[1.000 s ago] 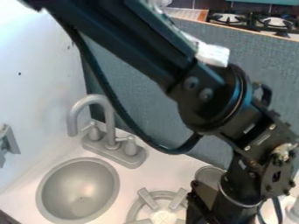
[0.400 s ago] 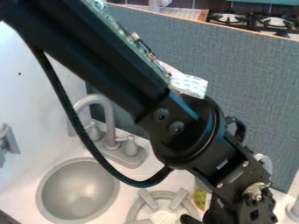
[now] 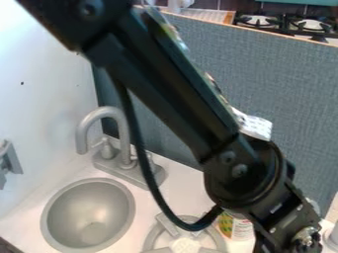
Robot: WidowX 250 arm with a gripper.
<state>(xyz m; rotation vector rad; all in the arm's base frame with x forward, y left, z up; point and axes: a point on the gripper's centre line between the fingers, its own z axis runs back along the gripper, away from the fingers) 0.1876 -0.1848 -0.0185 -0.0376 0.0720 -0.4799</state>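
Arm (image 3: 177, 94): black, slanting from the top left to the lower right; cable (image 3: 141, 153) looping across the faucet base and burner.
Panel (image 3: 290, 84): blue-grey, upright, bounding the surface behind.
Wall (image 3: 46, 89): white, bounding the left.
Surface (image 3: 186, 190): white; bare strip between sink and burner, running back to the panel.
Sink (image 3: 89, 217): grey, round, lower left.
Faucet (image 3: 123, 133): grey, behind the sink, spout curving left.
Burner (image 3: 151, 238): grey, right of the sink.
Can (image 3: 237, 227): beside the burner's right rim, upright, long axis vertical, top partly behind the arm.
Can label: yellow, green and white; print too small to read.
Gripper: released or clenched, cannot tell.
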